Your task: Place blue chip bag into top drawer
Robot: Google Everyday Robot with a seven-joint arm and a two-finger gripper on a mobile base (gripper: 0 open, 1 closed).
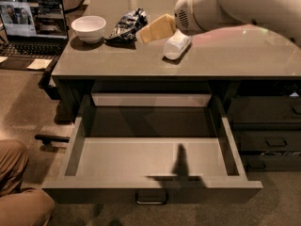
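The blue chip bag (126, 25), dark crumpled foil with white print, lies on the grey counter (235, 55) just right of the white bowl (88, 28). My gripper (143, 35), tan fingers on a white arm coming in from the upper right, sits well above the counter with its tips toward the bag's right end. The top drawer (150, 157) is pulled wide open below the counter. Its flat grey bottom holds nothing, and a small metal handle (151, 197) is at front centre.
A clear plastic bottle (177, 44) lies on its side just right of the gripper. An open laptop (33, 20) stands on a lower surface at left. Narrow dark drawers (270, 126) are at right. A person's knee (19, 192) is at lower left.
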